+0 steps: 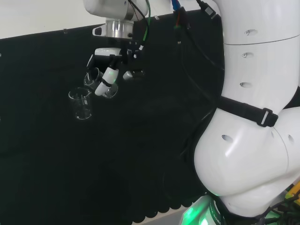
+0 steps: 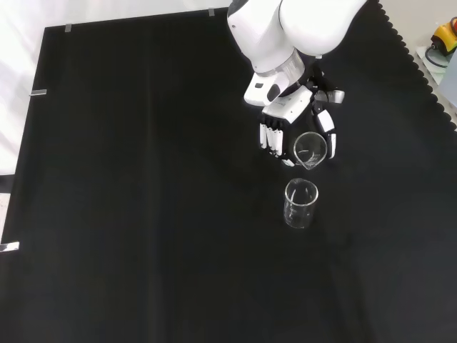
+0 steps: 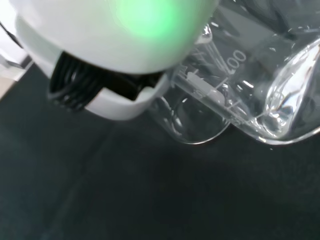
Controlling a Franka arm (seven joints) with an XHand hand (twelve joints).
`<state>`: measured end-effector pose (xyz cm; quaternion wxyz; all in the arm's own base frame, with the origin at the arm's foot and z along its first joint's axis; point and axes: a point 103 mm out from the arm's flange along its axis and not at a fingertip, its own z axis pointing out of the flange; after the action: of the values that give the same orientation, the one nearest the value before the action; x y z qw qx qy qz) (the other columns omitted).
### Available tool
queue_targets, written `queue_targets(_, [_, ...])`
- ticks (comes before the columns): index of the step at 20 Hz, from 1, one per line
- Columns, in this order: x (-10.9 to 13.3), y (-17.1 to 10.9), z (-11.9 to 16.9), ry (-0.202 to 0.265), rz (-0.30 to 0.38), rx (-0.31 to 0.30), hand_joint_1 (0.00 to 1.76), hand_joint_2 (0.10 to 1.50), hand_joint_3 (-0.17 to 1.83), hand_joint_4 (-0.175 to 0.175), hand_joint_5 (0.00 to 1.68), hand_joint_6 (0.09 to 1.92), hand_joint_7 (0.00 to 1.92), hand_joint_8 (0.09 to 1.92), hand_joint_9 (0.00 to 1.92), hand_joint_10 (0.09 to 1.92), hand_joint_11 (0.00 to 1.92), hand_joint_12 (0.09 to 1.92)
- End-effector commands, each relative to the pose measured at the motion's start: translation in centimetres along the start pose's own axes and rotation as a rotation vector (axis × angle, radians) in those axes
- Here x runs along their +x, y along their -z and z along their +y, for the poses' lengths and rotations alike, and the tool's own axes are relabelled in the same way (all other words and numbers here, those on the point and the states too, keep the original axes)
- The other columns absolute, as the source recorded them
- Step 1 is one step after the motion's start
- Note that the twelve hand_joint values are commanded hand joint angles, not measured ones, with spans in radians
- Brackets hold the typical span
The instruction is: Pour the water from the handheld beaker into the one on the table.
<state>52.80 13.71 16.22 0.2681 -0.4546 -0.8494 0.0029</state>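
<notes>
Water level hard to make out in either clear beaker, my hand [image 2: 296,114] with fingers [image 2: 273,137] curled round tilted beaker [image 2: 310,148], its lip above upright beaker [image 2: 300,203] on cloth [image 2: 143,214].

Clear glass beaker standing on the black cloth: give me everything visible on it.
The clear glass beaker on the cloth is a small cylinder with an open round rim, standing upright on the black cloth. Whether it holds water cannot be told. Nothing touches it. In the front view it sits just below the black and white hand, which holds a second, tilted clear glass beaker above it.
</notes>
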Motion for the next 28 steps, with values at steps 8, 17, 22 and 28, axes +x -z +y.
queue_targets(8, [0.4,0.8,0.7,-0.087,-0.091,0.03,1.45,0.45,0.96,-0.175,1.24,0.8,1.5,0.37,1.34,0.83,0.89,0.92])
queue_targets(17, [0.9,1.2,1.4,-0.145,-0.162,0.085,1.45,0.44,0.97,-0.175,1.23,0.82,1.48,0.42,1.34,0.84,0.89,0.91])
queue_targets(22, [1.2,1.4,1.6,-0.167,-0.19,0.106,1.45,0.44,0.98,-0.175,1.22,0.83,1.47,0.44,1.34,0.84,0.89,0.91])
queue_targets(28, [1.5,1.4,1.6,-0.189,-0.228,0.136,1.45,0.44,0.98,-0.175,1.22,0.83,1.47,0.46,1.35,0.84,0.89,0.91])
